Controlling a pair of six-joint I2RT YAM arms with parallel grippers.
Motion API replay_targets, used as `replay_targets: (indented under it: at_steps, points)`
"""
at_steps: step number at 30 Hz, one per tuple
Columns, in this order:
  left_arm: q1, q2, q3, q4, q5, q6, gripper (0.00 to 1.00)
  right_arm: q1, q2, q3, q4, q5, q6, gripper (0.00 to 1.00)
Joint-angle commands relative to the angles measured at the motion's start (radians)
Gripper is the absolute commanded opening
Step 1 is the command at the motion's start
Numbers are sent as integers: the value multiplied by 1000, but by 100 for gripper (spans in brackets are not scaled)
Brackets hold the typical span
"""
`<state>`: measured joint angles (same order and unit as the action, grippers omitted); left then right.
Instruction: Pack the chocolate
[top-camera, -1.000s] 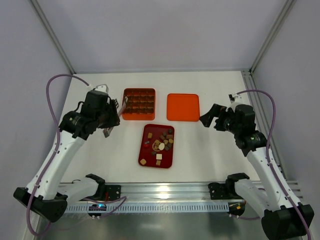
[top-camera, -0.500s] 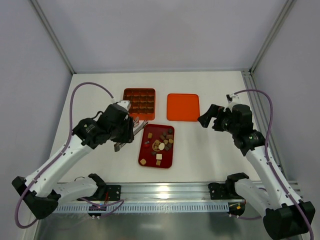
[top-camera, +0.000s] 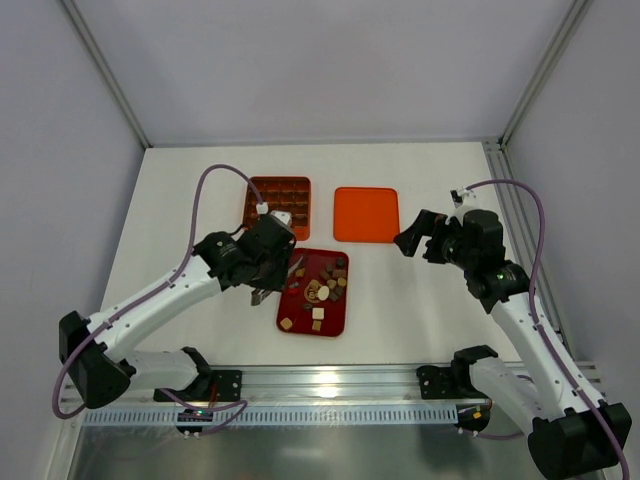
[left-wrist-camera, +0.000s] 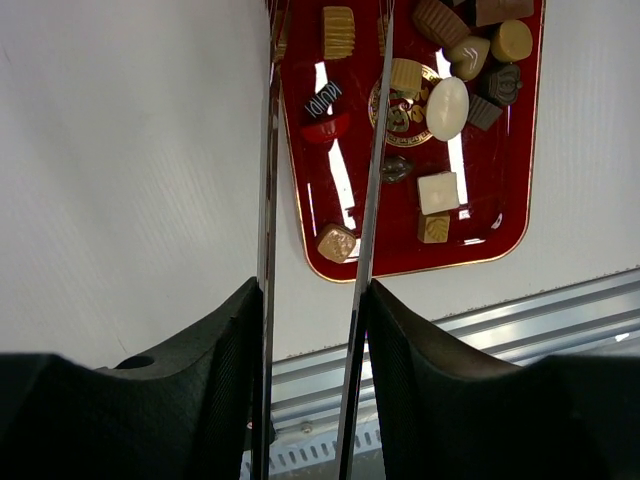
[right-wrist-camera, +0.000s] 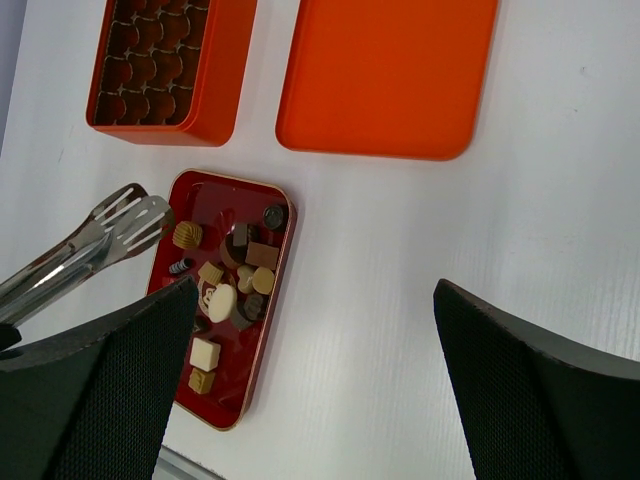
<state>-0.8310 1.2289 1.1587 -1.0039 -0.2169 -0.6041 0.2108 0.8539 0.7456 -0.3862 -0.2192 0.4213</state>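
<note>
Several chocolate pieces (top-camera: 322, 285), dark brown, tan and cream, lie on the dark red tray (top-camera: 345, 312). My left gripper (top-camera: 268, 278) is shut on metal tongs (top-camera: 291, 267) at the tray's left edge. In the left wrist view the tongs (left-wrist-camera: 375, 150) stand slightly apart between my gripper's (left-wrist-camera: 312, 290) fingers, and straddle the tray's (left-wrist-camera: 320, 190) left side, with nothing held between the blades. Some chocolates (left-wrist-camera: 447, 107) show between them, the rest lie to their right. My right gripper (top-camera: 415, 238) is open and empty, above bare table right of the tray. It (right-wrist-camera: 315, 300) sees the tongs (right-wrist-camera: 95, 245) and chocolates (right-wrist-camera: 222, 300).
An orange box with a grid of cells (top-camera: 279, 205) stands behind the tray, also in the right wrist view (right-wrist-camera: 170, 65). Its flat orange lid (top-camera: 366, 214) lies to its right. A metal rail (top-camera: 330, 380) runs along the near edge.
My left arm has swung right and nearer, carrying the tongs from beside the orange box to the red tray's left edge. The right arm has hardly moved.
</note>
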Motion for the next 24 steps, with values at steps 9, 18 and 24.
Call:
replay_targets:
  at_steps: [9, 18, 24]
  points:
    - [-57, 67, -37, 79, -64, -29, 43, 12, -19, -9, 44, 11, 11, 100]
    - [-85, 92, -53, 88, -79, -40, 39, 12, -21, -14, 43, 11, 13, 100]
    - [-99, 104, -60, 80, -90, -46, 35, 15, -24, -17, 44, 12, 14, 100]
